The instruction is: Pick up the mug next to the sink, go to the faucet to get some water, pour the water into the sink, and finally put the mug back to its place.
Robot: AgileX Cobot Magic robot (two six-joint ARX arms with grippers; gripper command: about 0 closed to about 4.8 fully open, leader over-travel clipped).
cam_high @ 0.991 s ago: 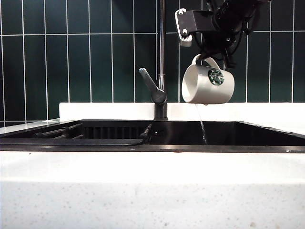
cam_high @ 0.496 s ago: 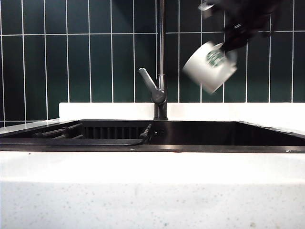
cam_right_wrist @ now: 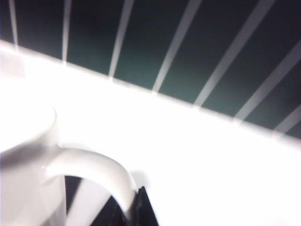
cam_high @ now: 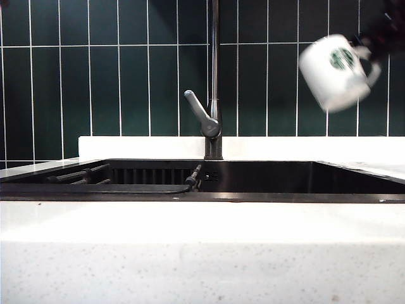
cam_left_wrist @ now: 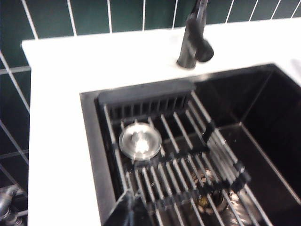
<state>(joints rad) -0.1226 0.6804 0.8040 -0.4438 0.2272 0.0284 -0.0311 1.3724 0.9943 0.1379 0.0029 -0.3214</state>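
Note:
The white mug (cam_high: 334,69) with the green logo hangs tilted and blurred at the upper right, well above the black sink (cam_high: 266,177) and right of the faucet (cam_high: 215,76). My right gripper (cam_high: 380,35) holds it from the right by the handle. In the right wrist view, dark fingers (cam_right_wrist: 143,209) are shut on the mug's loop handle (cam_right_wrist: 99,167), against the white counter and green tiles. My left gripper (cam_left_wrist: 128,207) is nearly shut, over the sink's rim (cam_left_wrist: 91,141) near the faucet base (cam_left_wrist: 192,44).
A black slatted rack (cam_left_wrist: 178,155) lies in the left part of the basin, over a round metal drain cover (cam_left_wrist: 139,141). The grey lever handle (cam_high: 199,114) sticks out left of the faucet pipe. White speckled countertop (cam_high: 202,247) frames the basin, with green tiles (cam_high: 114,76) behind.
The mug has swung from beside the faucet, where it was tipped and pouring a thin stream, up and to the right. Its mouth has turned away from pointing down, and the stream is gone.

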